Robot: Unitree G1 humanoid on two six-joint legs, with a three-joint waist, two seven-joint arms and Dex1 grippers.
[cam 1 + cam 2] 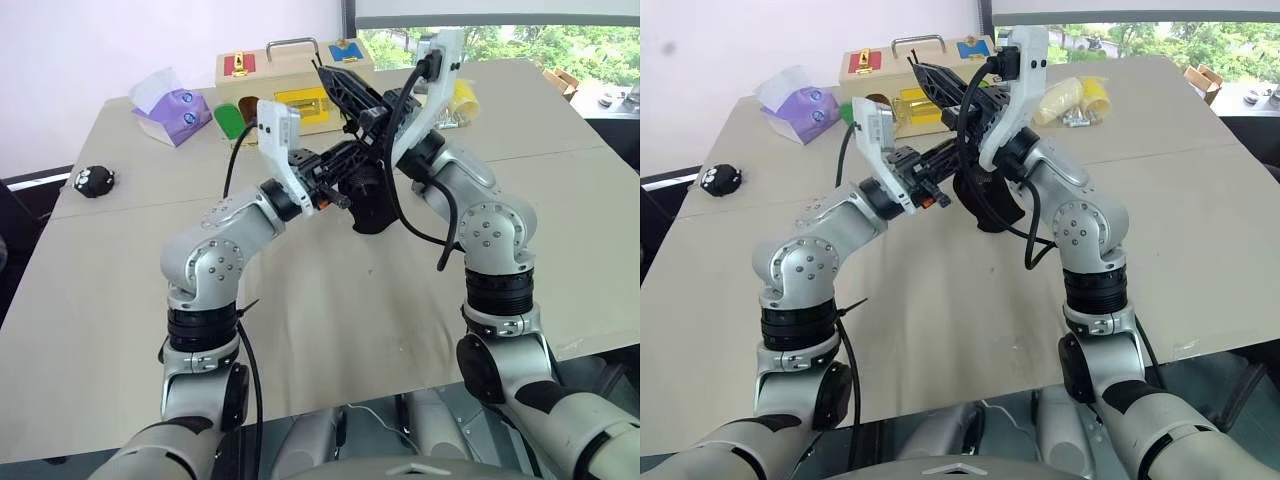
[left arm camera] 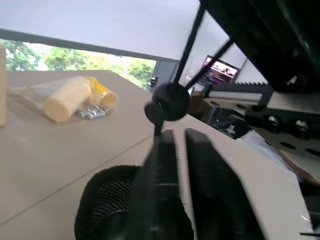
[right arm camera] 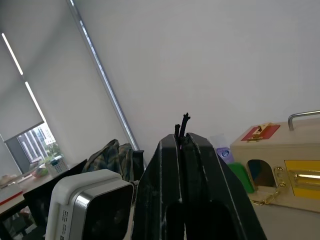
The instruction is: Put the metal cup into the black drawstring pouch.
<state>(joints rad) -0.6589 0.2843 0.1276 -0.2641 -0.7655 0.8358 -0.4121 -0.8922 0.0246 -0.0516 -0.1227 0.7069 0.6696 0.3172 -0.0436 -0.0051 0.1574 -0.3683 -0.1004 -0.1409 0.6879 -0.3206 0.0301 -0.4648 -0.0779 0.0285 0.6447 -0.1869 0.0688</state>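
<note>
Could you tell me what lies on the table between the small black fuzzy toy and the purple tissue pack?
Nothing: between the fuzzy toy and the tissue pack the table is bare, as the left eye view shows.

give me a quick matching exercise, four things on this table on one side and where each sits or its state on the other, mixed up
Things:
1. small black fuzzy toy with white dots
2. purple tissue pack
3. pale wooden latch box with a metal handle
4. black cloth drawstring pouch

Places or states:
A. lifted between the two grippers
B. far edge of the table, middle
C. far left corner of the table
D. alone at the table's left edge

Pairs: 1-D, 2-C, 3-B, 4-A
</note>
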